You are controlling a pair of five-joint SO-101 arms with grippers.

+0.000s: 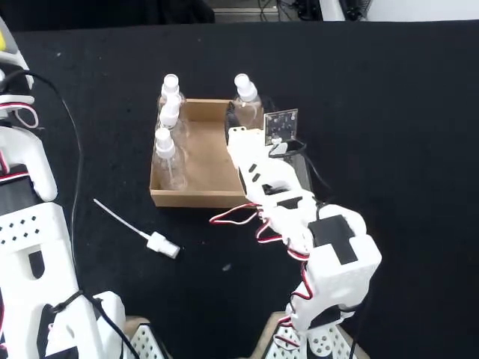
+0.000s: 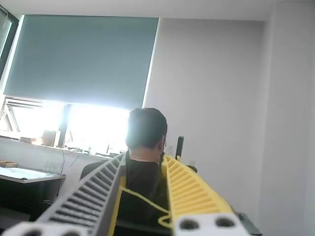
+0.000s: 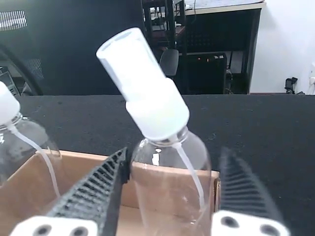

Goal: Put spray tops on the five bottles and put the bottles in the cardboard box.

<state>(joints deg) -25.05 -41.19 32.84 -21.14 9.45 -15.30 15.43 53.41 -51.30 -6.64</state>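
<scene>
Boxing a capped bottle (image 3: pixel 167 191) looks like the step in hand. It leans in the far right corner of the box (image 1: pixel 196 197), its top (image 3: pixel 142 83) tipped toward the left. The right gripper (image 3: pixel 174 164) stands spread around it — one jaw just beside the bottle's wall, the other apart from it, so nothing is clamped. Whether the bottle's base sits flat on the box floor I cannot tell.

Three more bottles (image 1: pixel 169 142), each capped, stand in a row along the left wall of the box. A loose top (image 1: pixel 162 244) with its long tube lies on the table (image 1: pixel 389 112), just near of the box's left corner. The left gripper (image 2: pixel 142 160) is lifted at the left and aimed off at the room, jaws a little apart and empty.

By my count four of the five are in. Next, I judge, the right arm should back straight out toward the near side — without nudging the leaning bottle. After that, the loose top needs a bottle to go on.
</scene>
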